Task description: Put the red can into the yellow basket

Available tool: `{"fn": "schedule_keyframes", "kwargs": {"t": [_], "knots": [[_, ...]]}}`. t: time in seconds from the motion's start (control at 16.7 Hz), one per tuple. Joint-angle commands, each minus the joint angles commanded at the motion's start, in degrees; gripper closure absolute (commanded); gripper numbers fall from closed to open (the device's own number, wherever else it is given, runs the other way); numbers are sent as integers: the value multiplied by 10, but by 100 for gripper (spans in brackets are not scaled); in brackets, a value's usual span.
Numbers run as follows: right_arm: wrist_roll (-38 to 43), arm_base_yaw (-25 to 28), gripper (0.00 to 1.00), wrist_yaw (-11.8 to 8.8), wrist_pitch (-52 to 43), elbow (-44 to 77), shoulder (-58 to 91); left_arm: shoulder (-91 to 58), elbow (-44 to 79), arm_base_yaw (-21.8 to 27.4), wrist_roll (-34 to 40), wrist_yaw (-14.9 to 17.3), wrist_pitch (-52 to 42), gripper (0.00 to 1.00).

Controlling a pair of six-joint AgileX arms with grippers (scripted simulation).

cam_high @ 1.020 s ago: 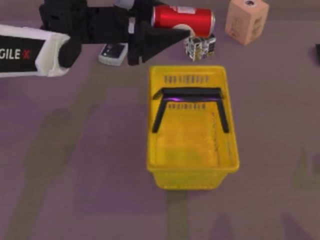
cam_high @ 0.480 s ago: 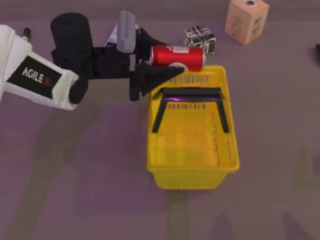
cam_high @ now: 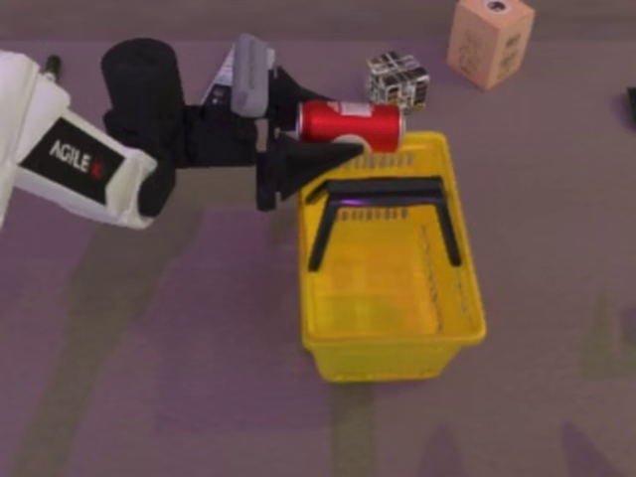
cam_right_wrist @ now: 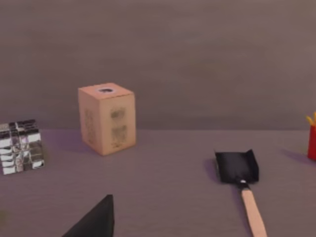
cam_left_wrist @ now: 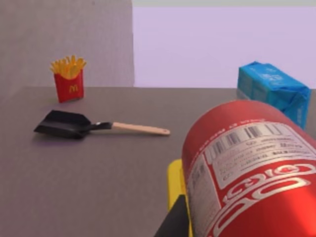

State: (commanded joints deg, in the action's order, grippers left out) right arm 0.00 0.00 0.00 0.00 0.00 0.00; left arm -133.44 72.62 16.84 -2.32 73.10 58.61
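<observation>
Sideways in my left gripper [cam_high: 333,144] lies the can [cam_high: 350,123], its long axis running across the table, held above the far rim of the basket [cam_high: 396,340] at that rim's left corner. My jaws are clamped on it: one black finger [cam_high: 316,157] shows as a dark wedge along the can's near side, pointing right over the basket's edge. In the left wrist view the can [cam_left_wrist: 252,170] fills the near corner, barcode and white lettering turned to the camera, with a strip of yellow basket rim [cam_left_wrist: 175,185] and a black finger [cam_left_wrist: 173,224] just beside it.

My left arm [cam_high: 75,164] reaches in from the table's left, its white link slanting toward the middle and the black wrist section stretched level toward the basket. The basket sits mid-table, its black handle [cam_high: 383,189] folded across the far half.

Just beyond the can stands a mirrored cube [cam_high: 397,81], and farther right a tan box [cam_high: 489,40]. The left wrist view shows a black shovel [cam_left_wrist: 74,124] with a wooden handle, a red fries carton [cam_left_wrist: 68,79] and a blue pack [cam_left_wrist: 276,91] on the table beyond.

My right arm is out of the top view; its wrist view shows only a dark finger tip [cam_right_wrist: 96,219], so I cannot tell how those jaws stand.
</observation>
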Motion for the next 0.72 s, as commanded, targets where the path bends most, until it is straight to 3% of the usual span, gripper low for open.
{"fn": "schedule_keyframes", "kwargs": {"t": [0.6,0.72], "knots": [[0,0,0,0,0,0,0,0,0,0,0,0,0,2],[0,0,0,0,0,0,0,0,0,0,0,0,0,0]]}}
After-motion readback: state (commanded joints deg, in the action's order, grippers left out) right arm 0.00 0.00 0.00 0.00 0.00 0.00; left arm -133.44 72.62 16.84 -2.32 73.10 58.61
